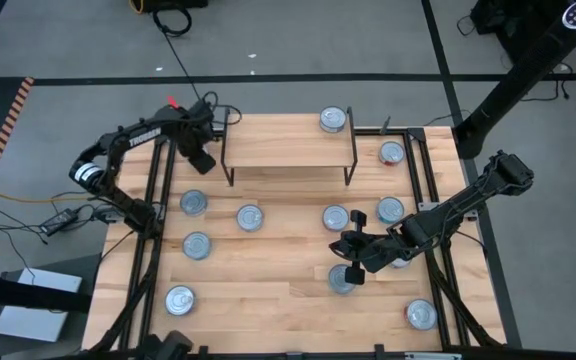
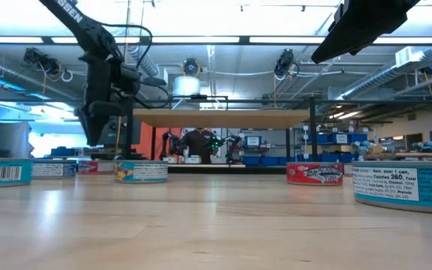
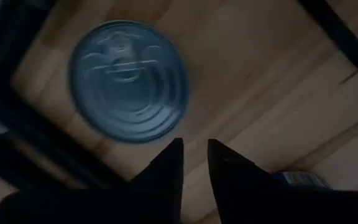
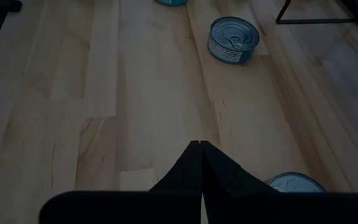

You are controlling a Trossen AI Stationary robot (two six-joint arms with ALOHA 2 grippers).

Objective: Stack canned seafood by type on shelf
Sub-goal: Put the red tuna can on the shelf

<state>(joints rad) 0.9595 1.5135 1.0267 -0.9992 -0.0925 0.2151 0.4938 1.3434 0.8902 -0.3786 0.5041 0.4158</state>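
The shelf (image 1: 288, 148) stands at the table's far middle; in the low view the shelf (image 2: 223, 118) shows edge-on. Several tins of canned seafood lie spread over the tabletop, among them a tin (image 1: 194, 203) left of centre, a tin (image 1: 335, 217) right of centre and a tin (image 1: 341, 279) nearer the front. One tin (image 1: 333, 120) sits at the shelf's far right corner. My left gripper (image 1: 203, 160) hovers by the shelf's left end, fingers (image 3: 166, 165) a narrow gap apart, holding nothing, over a silver-lidded tin (image 3: 128, 81). My right gripper (image 1: 353, 250) hangs shut and empty, also visible as the gripper (image 4: 201, 146).
A black frame rail (image 1: 158, 200) runs along each side of the table. A teal tin (image 4: 234, 39) and another tin's lid (image 4: 294, 183) lie ahead of the right fingers. A red-labelled tin (image 2: 315, 173) and teal tins (image 2: 139, 171) stand at the low camera's level.
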